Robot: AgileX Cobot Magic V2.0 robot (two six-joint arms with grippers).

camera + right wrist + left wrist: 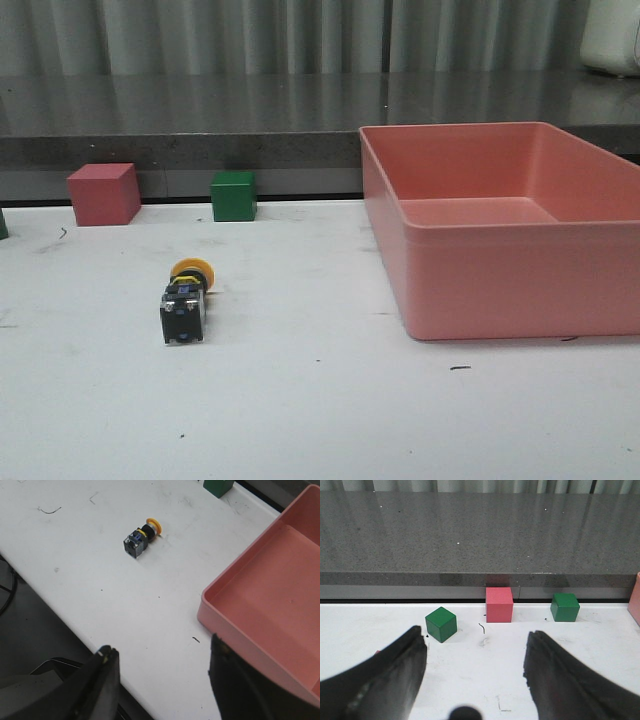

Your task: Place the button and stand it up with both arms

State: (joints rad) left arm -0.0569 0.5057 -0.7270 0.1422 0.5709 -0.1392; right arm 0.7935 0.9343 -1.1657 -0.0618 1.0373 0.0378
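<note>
The button point(185, 300) lies on its side on the white table, left of centre in the front view, its yellow cap pointing away and its black base block toward me. It also shows in the right wrist view point(141, 537), far from the right gripper point(162, 655). That gripper is open and empty above the table's near edge. The left gripper point(475, 637) is open and empty above bare table, facing the cubes. The button is out of the left wrist view. Neither arm shows in the front view.
A large pink bin point(520, 225) stands at the right, its corner close to the right gripper point(235, 605). A pink cube point(103, 194) and a green cube point(233, 195) stand at the back by a dark ledge. Another green cube point(441, 624) sits ahead of the left gripper.
</note>
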